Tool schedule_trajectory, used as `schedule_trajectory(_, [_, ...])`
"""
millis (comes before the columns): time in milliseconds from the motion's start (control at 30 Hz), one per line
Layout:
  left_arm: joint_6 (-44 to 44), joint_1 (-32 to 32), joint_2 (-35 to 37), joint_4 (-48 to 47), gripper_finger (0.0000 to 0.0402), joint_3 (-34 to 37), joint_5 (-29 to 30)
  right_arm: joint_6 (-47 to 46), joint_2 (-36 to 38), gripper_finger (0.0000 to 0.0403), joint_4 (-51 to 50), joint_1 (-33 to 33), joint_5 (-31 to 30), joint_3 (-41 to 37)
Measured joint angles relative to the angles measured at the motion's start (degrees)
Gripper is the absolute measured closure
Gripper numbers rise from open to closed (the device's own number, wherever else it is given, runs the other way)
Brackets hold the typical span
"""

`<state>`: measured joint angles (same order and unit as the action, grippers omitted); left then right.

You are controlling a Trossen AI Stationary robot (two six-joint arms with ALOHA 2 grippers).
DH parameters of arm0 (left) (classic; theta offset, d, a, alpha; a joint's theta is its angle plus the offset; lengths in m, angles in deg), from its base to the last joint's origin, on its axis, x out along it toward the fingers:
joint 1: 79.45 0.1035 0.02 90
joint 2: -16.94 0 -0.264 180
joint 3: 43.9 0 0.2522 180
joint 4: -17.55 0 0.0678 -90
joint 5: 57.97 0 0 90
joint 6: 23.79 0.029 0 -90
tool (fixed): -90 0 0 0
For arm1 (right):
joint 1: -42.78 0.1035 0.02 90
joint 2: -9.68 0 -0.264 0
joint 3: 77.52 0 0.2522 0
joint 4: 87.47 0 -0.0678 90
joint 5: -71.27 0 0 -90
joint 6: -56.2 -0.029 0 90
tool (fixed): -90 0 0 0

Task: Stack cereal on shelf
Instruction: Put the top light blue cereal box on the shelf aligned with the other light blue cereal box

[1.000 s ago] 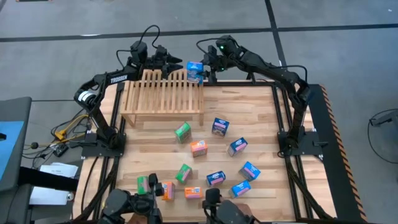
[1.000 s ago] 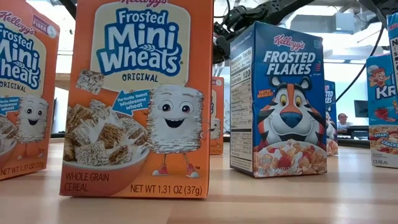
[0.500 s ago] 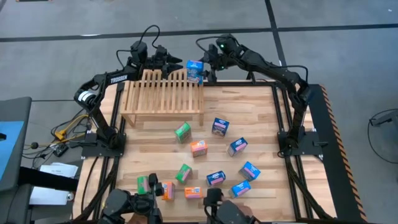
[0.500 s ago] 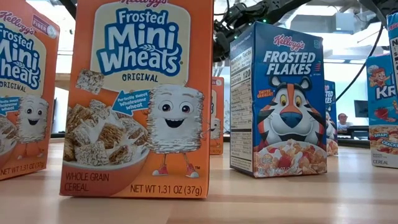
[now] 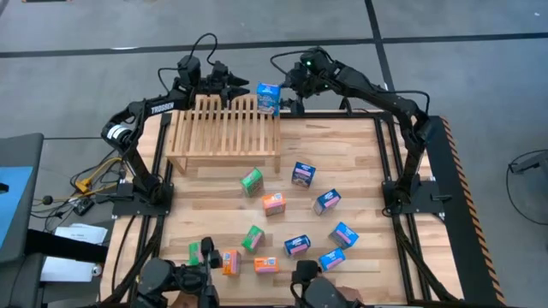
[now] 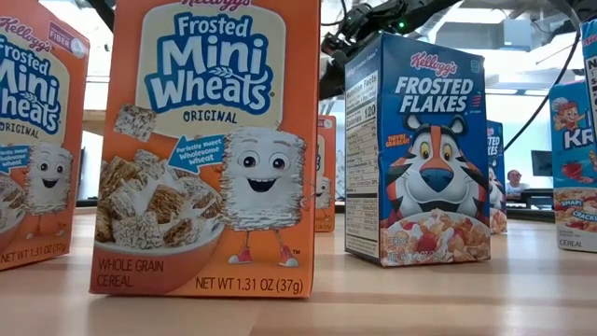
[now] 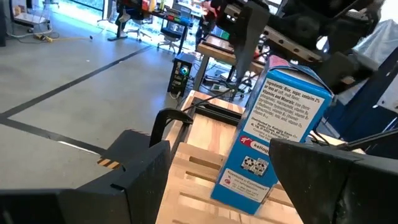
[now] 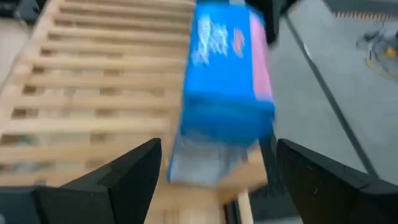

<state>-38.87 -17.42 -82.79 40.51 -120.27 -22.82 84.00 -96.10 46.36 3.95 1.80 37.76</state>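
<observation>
A blue cereal box (image 5: 268, 97) stands upright on its bottom end on the far right corner of the slatted wooden shelf (image 5: 224, 128). My right gripper (image 5: 289, 93) is open just to its right. In the right wrist view its fingers (image 8: 124, 177) stand on either side of the box (image 8: 227, 93) with gaps. My left gripper (image 5: 245, 89) is open and level just to the left of the box, which shows ahead of its fingers (image 7: 273, 137). Several more cereal boxes (image 5: 295, 205) lie loose on the table.
Orange, green and blue boxes are scattered over the near half of the plank table (image 5: 360, 162). In the low view an orange box (image 6: 210, 149) and a blue one (image 6: 420, 154) stand close up. Most of the shelf's slats (image 5: 214, 128) are bare.
My right gripper has opened and let go of the blue box, and its wrist has tipped a little. The box stays standing on the shelf's far right corner.
</observation>
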Motion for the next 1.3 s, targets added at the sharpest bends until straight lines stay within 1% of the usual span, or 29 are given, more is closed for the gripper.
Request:
schedule_trajectory(100, [-2.4,0.8,1.3,-0.4,0.0137,0.0,-4.4,1.1,2.0,0.006,-6.0,-0.4,-1.2,0.5])
schedule_trajectory(200, [-3.5,0.7,5.0,-1.2,0.0137,0.0,-11.7,2.4,5.0,0.006,-12.6,-0.3,-3.9,0.6])
schedule_trajectory(233, [-3.5,0.6,6.9,-2.1,0.0137,0.0,-13.3,2.7,6.0,0.006,-14.7,-0.4,-4.9,0.6])
schedule_trajectory(333, [-0.9,-0.6,13.9,-6.7,0.0137,0.0,-14.2,2.1,9.1,0.006,-19.8,-0.7,-5.9,0.6])
schedule_trajectory(400, [3.0,-2.0,19.6,-11.8,0.0137,0.0,-12.5,0.1,11.2,0.006,-22.7,-1.0,-6.0,0.6])
schedule_trajectory(467, [8.8,-4.5,25.9,-19.9,0.0137,-0.1,-8.6,-1.8,13.0,0.006,-25.8,-1.2,-6.0,0.6])
schedule_trajectory(600, [19.6,-12.6,36.6,-39.8,0.0137,-0.1,3.2,-5.9,15.7,0.006,-32.3,-1.1,-6.0,0.6])
schedule_trajectory(667, [22.2,-18.0,40.9,-49.0,0.0137,-0.1,8.1,-7.4,16.7,0.0062,-35.9,-0.7,-6.1,0.6])
schedule_trajectory(733, [22.5,-23.8,44.4,-57.5,0.0137,-0.1,13.1,-8.7,17.8,0.0065,-39.6,-0.3,-6.2,0.6])
schedule_trajectory(800, [20.7,-30.0,47.6,-64.7,0.0137,0.0,18.1,-10.5,18.9,0.0067,-43.0,0.5,-7.0,0.6])
schedule_trajectory(933, [12.5,-42.0,52.0,-74.5,0.0137,0.0,28.3,-14.4,20.4,0.0069,-46.3,2.3,-7.2,0.0])
schedule_trajectory(1033, [5.0,-50.8,53.9,-78.7,0.0137,0.0,34.2,-17.2,21.2,0.007,-47.3,4.0,-7.2,-1.3])
schedule_trajectory(1100, [1.0,-56.2,54.6,-80.9,0.0137,0.0,37.1,-17.8,21.8,0.007,-48.7,5.2,-7.2,-2.2])
schedule_trajectory(1200, [-5.0,-63.9,54.5,-84.1,0.0137,0.0,42.2,-19.2,22.2,0.007,-51.1,7.3,-7.2,-2.8])
schedule_trajectory(1300, [-11.1,-70.6,53.4,-86.8,0.0137,0.0,45.4,-21.8,22.4,0.007,-53.3,9.7,-7.2,-3.3])
